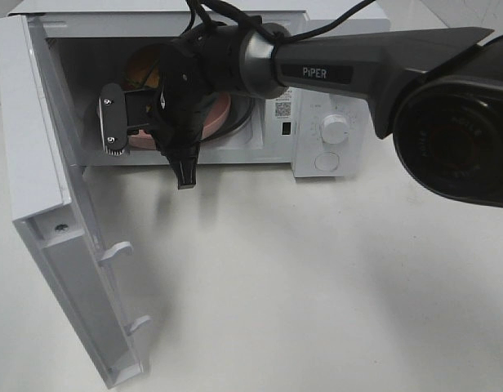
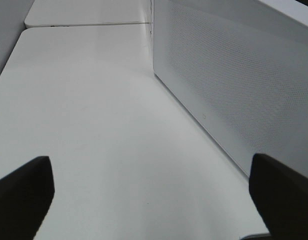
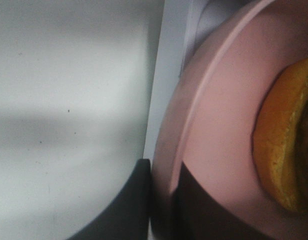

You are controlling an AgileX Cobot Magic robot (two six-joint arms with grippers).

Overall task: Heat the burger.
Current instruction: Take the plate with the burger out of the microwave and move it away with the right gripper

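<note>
The burger sits on a round pink plate inside the open white microwave; only part of its golden-brown bun shows past my arm. My right gripper reaches across into the microwave's mouth. In the right wrist view the right gripper is shut on the rim of the pink plate, with the burger's bun just beyond. My left gripper is open and empty above the table, out of the exterior high view.
The microwave door swings wide open toward the front left; its perforated face stands beside my left gripper. The control panel with a dial is right of the cavity. The white table lies in front.
</note>
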